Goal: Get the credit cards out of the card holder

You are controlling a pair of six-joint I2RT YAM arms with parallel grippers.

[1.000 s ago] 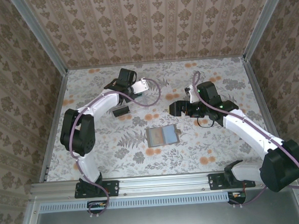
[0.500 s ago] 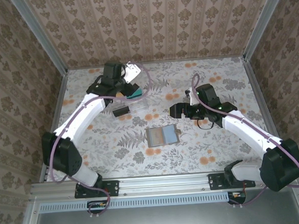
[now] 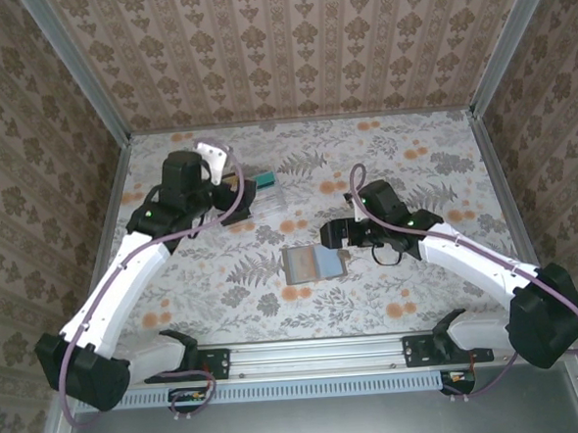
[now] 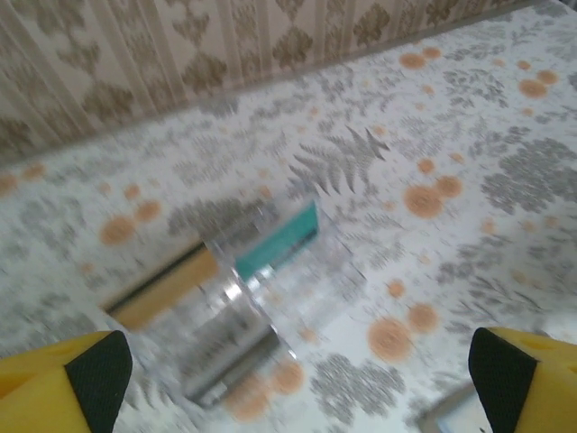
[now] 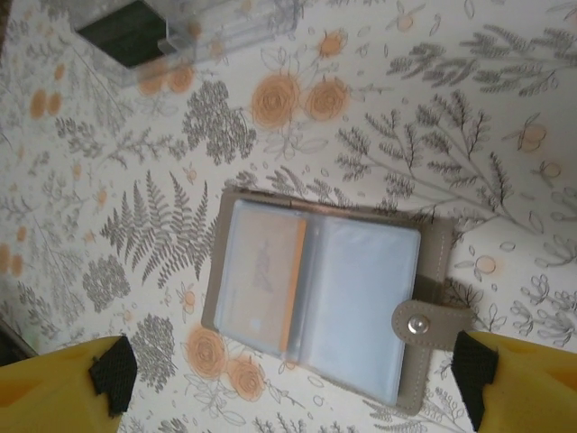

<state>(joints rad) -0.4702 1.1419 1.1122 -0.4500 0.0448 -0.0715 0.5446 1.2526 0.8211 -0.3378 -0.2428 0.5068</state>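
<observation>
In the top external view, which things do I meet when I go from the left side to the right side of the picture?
Left arm's elbow → clear tray → card holder, lying open → right arm's elbow.

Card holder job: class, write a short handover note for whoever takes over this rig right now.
Left gripper: open, empty, above the clear tray.
Right gripper: open, empty, above the card holder.
The card holder lies open flat on the table; the tray sits farther back, to its left.
Done: a teal card and other blurred cards lie in the tray.
Left: an orange-edged card sits in one panel; the other panel looks empty.
</observation>
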